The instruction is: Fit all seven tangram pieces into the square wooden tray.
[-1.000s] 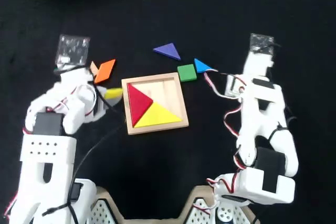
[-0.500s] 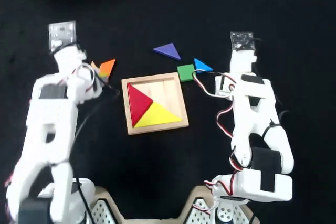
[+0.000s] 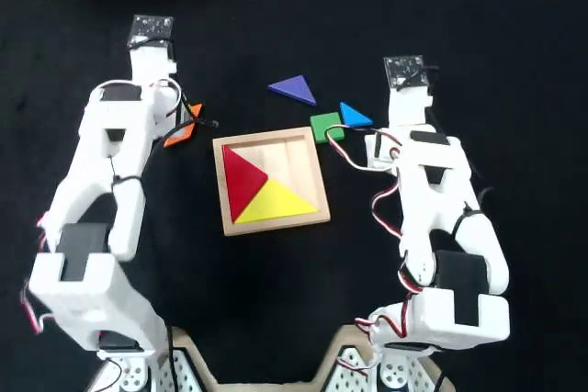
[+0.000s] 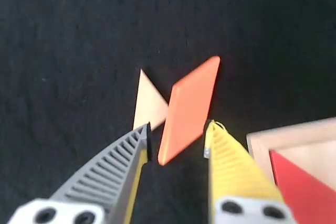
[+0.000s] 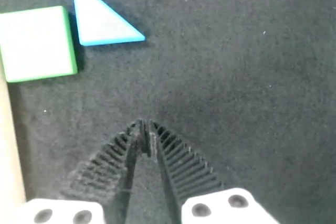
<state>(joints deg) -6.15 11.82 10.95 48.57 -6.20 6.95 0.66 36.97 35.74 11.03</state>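
The left gripper holds its fingers open astride the orange parallelogram, apparently not yet gripping, where it lies between the wooden tray and the worktop's left edge, ready for pickup; the right gripper is closed, empty.

The left arm and right arm are white blocky plastic with black motors and red-and-white cables. The left pincer has one grey and one yellow ribbed finger; the right pincer has two dark grey.
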